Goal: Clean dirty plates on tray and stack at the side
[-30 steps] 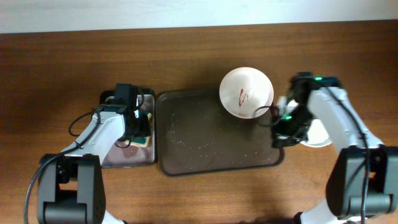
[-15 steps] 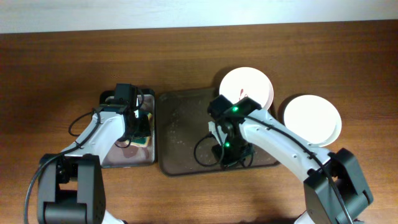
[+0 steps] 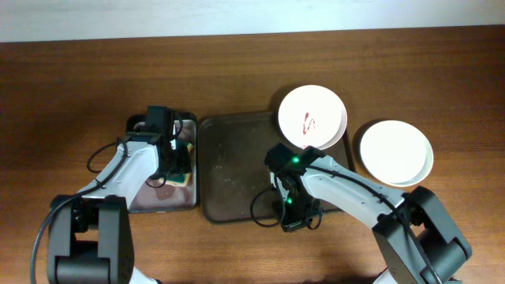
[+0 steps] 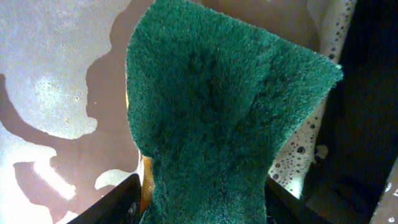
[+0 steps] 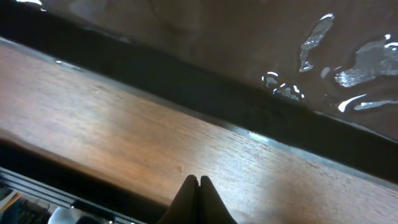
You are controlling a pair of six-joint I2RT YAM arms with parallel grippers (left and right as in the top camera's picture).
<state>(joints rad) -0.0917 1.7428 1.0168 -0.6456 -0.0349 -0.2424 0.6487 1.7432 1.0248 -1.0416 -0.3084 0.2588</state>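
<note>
A brown wooden table point(image 3: 71, 87) is carrying everything. The dark brown tray point(image 3: 237, 166) is lying mid-table with water beading on it. A red-streaked white plate point(image 3: 312, 117) is sitting on its far right corner, overhanging the rim. A clean white plate point(image 3: 396, 152) is resting on the table just right of the tray. The left claw point(image 4: 202, 200) is pinching a green sponge point(image 4: 224, 112) over a grey metal tray point(image 3: 162, 201) of soapy water. The right claw point(image 5: 199, 193), pressed together, is hovering at the brown tray's near rim.

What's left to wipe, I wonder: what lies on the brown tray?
One red-streaked plate overlaps the tray's far right corner, plus water drops. The right arm covers the near right part.
</note>
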